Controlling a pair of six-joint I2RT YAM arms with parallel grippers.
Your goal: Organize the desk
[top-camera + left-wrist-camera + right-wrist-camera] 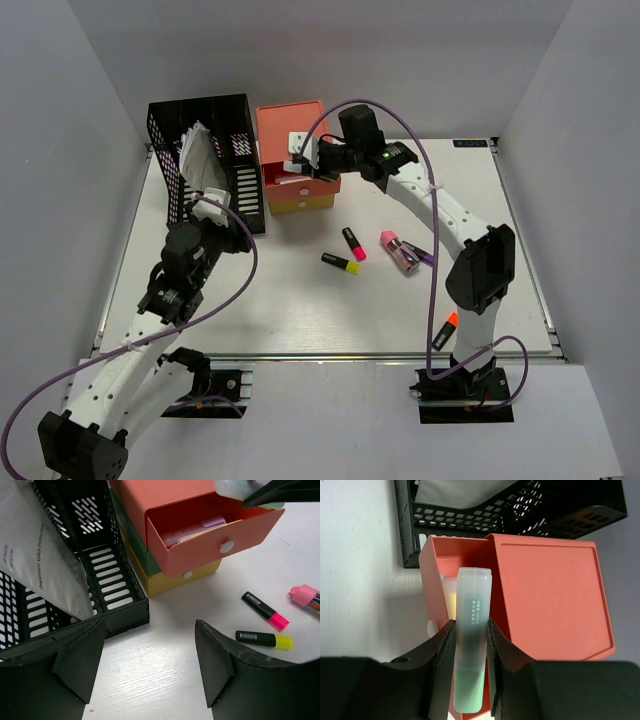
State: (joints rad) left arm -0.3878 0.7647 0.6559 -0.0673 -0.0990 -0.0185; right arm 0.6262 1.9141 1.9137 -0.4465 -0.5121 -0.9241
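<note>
The white table (300, 320) lies flat under both arms, taking up most of the top view and carrying everything else.

The right tool (470, 625) is clamped on a green highlighter (472, 600), one finger on each side of its barrel, the clear cap pointing away from the wrist. Right under its tips the coral top drawer (432, 580) of the drawer unit (550, 595) stands pulled out, and the highlighter hangs over that opening. Inside the drawer lies a pale pink pen (195, 530). Beyond the unit, farther from this tool, is the black file rack (520, 505).

The left tool (148, 630) hovers above bare table with its jaws spread wide and nothing between them. Ahead of it to its left is the rack with a paper (40, 560) leaning in it. Ahead to its right lie a pink marker (265, 611) and a yellow marker (262, 639), near each other, and past them a pink-capped item (304, 594).
</note>
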